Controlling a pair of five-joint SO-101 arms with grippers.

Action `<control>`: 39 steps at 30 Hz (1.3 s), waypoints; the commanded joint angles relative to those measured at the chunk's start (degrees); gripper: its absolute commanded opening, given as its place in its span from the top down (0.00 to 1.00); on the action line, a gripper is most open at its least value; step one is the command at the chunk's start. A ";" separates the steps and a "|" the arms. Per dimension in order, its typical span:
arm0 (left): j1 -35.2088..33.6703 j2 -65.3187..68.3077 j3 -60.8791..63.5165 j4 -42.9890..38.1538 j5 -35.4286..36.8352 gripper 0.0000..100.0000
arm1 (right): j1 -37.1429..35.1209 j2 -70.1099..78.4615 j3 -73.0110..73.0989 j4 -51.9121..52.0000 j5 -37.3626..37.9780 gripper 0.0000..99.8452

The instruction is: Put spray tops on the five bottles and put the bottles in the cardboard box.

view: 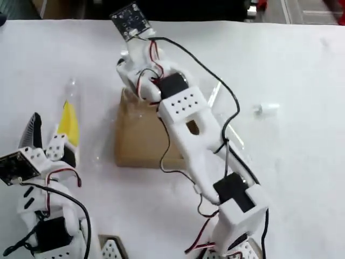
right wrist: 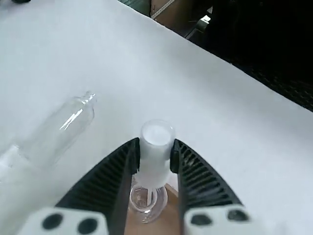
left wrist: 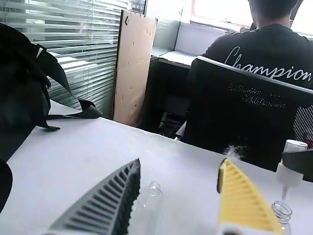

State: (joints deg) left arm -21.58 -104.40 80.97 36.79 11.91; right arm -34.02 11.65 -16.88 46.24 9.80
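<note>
My right gripper (right wrist: 155, 147) is shut on a white spray top (right wrist: 156, 142), held upright just over the open neck of a clear bottle (right wrist: 145, 200). Brown cardboard (right wrist: 159, 223) shows under that bottle. From above, the right arm (view: 183, 108) stretches across the cardboard box (view: 135, 143). The left gripper (left wrist: 181, 166) is open, and its grey and yellow fingers (left wrist: 239, 196) point towards a clear bottle (left wrist: 149, 196) lying on the table. That lying bottle (view: 71, 91) is left of the box, beyond the yellow finger (view: 69, 123). The held top (left wrist: 291, 164) hangs over a bottle neck (left wrist: 282, 213).
A loose spray top (view: 267, 109) lies on the white table to the right of the arm. Something clear glints beside the right arm (view: 215, 94). A black bag (left wrist: 24, 98) sits at the table's left end. Open table lies far right.
</note>
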 commanded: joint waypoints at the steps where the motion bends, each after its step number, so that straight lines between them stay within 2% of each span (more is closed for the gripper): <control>1: 0.75 -0.40 -0.18 -1.49 0.26 0.76 | -0.48 -0.22 -2.55 -1.19 0.53 0.98; 11: 0.75 -0.40 -0.18 -1.49 0.26 0.76 | -0.84 1.10 -2.46 -0.75 0.53 0.98; 19: 0.75 -0.40 -0.18 -1.49 0.26 0.76 | -1.01 1.10 -2.46 0.13 0.53 0.85; 33: 0.75 -0.40 0.62 -1.93 0.26 0.76 | -1.01 0.22 -2.90 0.22 0.53 0.84; 39: 0.75 -0.40 0.62 -1.93 0.26 0.76 | -0.66 -11.38 -2.99 1.98 0.53 0.84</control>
State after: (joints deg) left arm -21.49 -104.31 82.02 36.53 11.91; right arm -34.64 9.63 -16.88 46.95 9.80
